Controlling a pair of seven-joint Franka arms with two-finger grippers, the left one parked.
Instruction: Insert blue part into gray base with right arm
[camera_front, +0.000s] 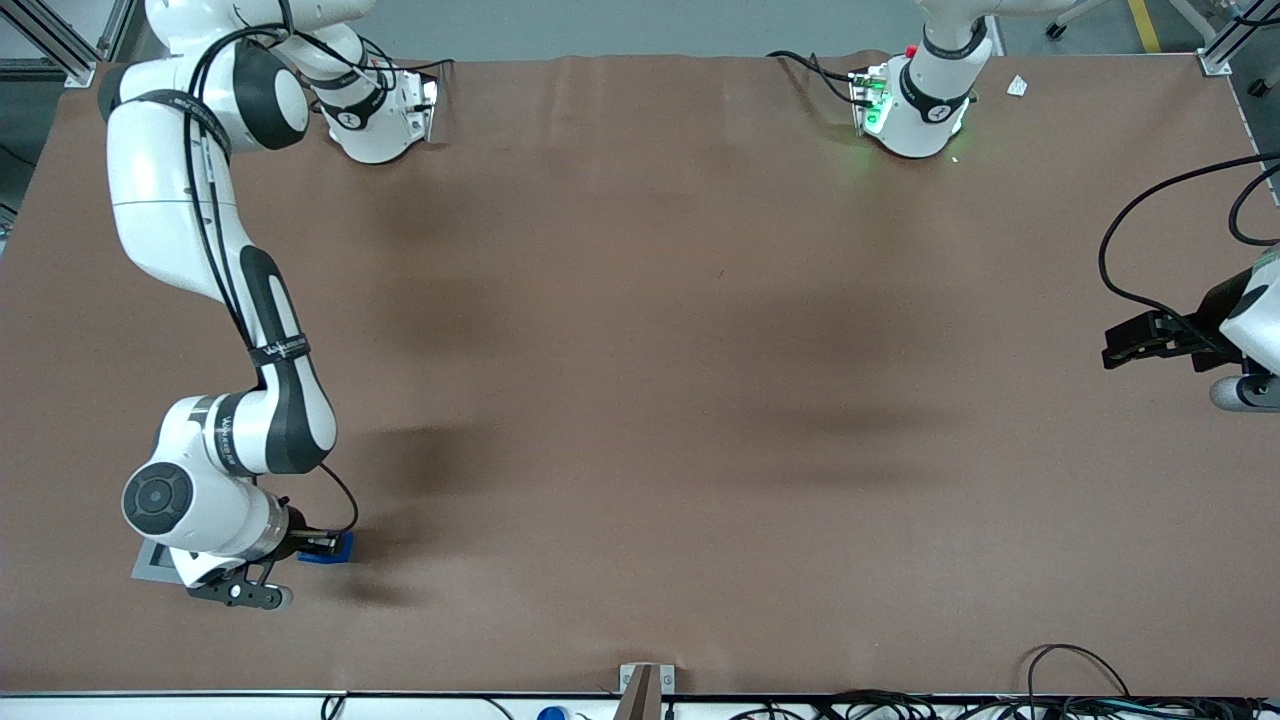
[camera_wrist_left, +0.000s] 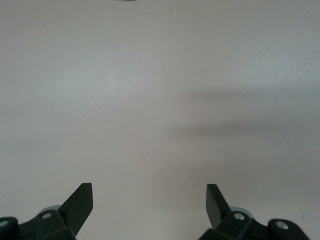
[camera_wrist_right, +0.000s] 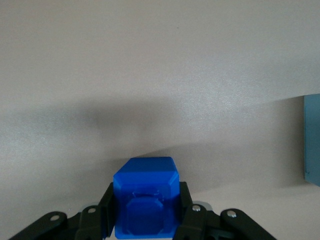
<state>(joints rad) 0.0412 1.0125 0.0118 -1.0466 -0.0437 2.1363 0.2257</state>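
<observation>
Hand (camera_wrist_right: 145, 220) clamped on blue part (camera_wrist_right: 146, 200), low over table (camera_front: 640, 400) at the working arm's end. Gray base (camera_front: 150, 562) at its 9 o'clock, mostly hidden under the wrist. Risk: misaligned insertion jams on the socket rim.

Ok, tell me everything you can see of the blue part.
The blue part is a small bright blue block, plastic by its look, roughly cubic with bevelled edges and a raised or notched square on the face toward the wrist camera. It sits upright between the fingers of the gripper, which touch both its sides. In the front view it lies beside the gray base, at the working arm's end.
</observation>
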